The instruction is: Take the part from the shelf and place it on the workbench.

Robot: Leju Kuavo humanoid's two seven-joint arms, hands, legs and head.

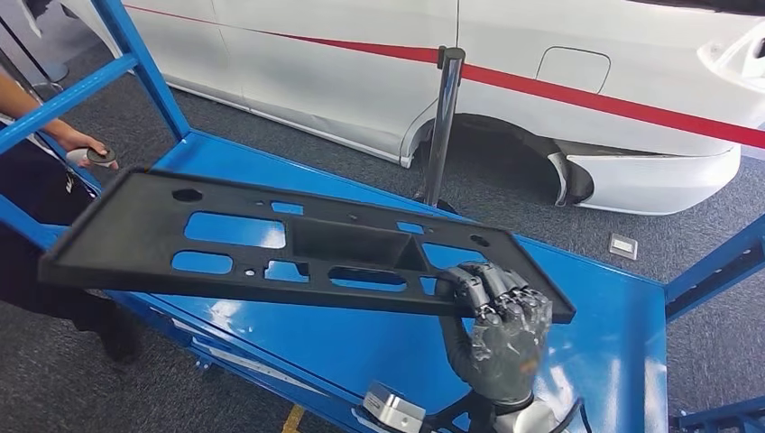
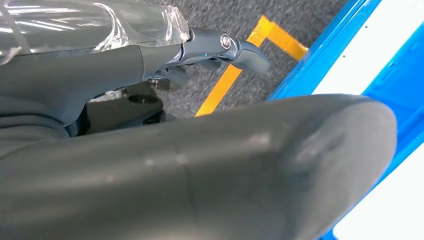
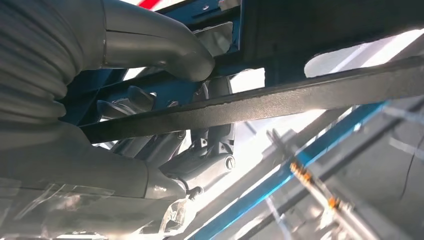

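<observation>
The part [image 1: 135,225] is a long, flat black plastic panel with several cut-outs and a raised rim. It hangs tilted a little above the blue platform [image 1: 361,352]. My right hand [image 1: 501,316] grips its near right end, fingers curled over the rim. In the right wrist view the part's edge [image 3: 300,95] runs between the thumb [image 3: 150,45] and the darker fingers [image 3: 200,155]. My left hand [image 2: 200,150] hangs over the floor beside the blue frame. Its thumb and fingers [image 2: 240,50] are apart, with nothing between them.
A person stands at the left edge, one hand [image 1: 86,149] holding a small light grey device near the part's far end. Blue frame posts [image 1: 144,63] rise at the left. A metal pole [image 1: 444,126] and a white car [image 1: 541,63] stand behind. Yellow tape [image 2: 235,75] marks the floor.
</observation>
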